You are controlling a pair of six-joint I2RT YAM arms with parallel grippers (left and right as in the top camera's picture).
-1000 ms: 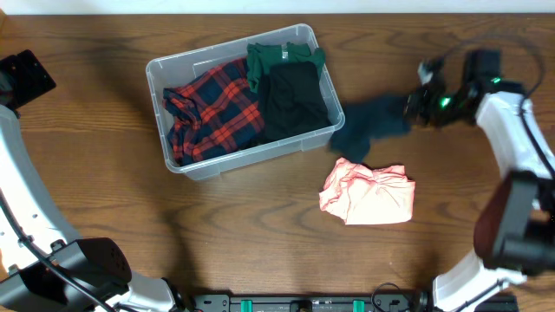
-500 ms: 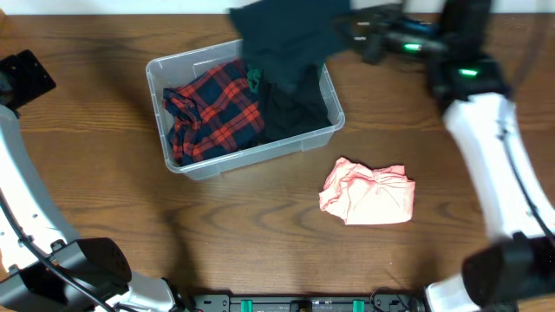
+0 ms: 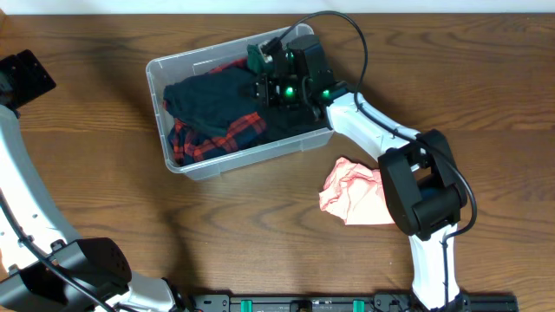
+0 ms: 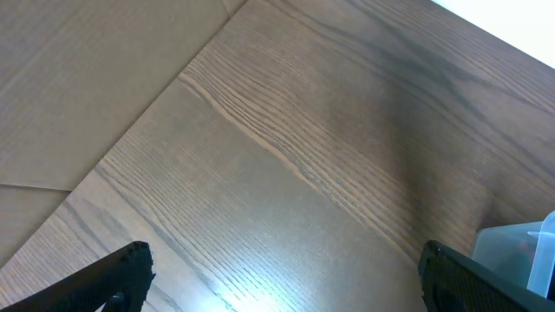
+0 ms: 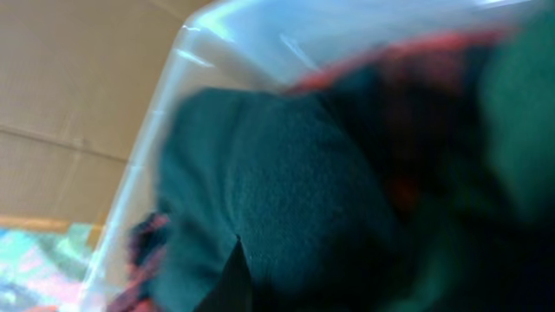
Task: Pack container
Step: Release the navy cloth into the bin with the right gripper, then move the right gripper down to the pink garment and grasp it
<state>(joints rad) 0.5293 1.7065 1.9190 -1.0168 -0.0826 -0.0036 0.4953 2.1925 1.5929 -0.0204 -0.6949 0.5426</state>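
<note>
You see the right gripper (image 3: 260, 87) down in the container (image 3: 154, 76) at the dark teal garment (image 3: 204, 94), where you cannot tell how its jaws stand, while the left gripper (image 4: 282, 273) hangs over the table (image 3: 104, 208), jaws wide.

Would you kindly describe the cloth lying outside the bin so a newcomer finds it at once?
Find the clear container on the wooden table. Beside its near right corner lies a crumpled cloth. It alone is pale pink; the other clothes are dark or plaid.
</note>
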